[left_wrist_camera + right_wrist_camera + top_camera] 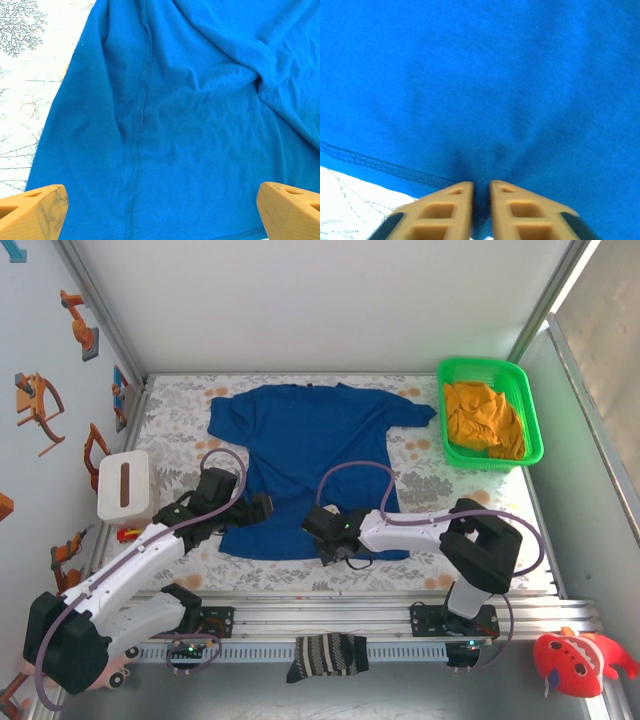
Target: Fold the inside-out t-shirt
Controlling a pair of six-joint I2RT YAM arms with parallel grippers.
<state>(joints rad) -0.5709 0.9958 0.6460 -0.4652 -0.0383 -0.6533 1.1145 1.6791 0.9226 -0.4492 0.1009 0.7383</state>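
The t-shirt is lying spread on the patterned table, with its collar facing away from the arms and its hem nearest them. The right gripper is pinching the cloth just above the hem. Its fingers are pressing almost together with blue fabric bunching between them, apparently securing that edge for lifting. The left gripper is hovering with fingers spread wide over the shirt's stitched side seam, holding nothing and probably lining up a matching grip. No fold is showing yet.

surface: floral-print table | on it: blue t-shirt spread out, green basket, white box
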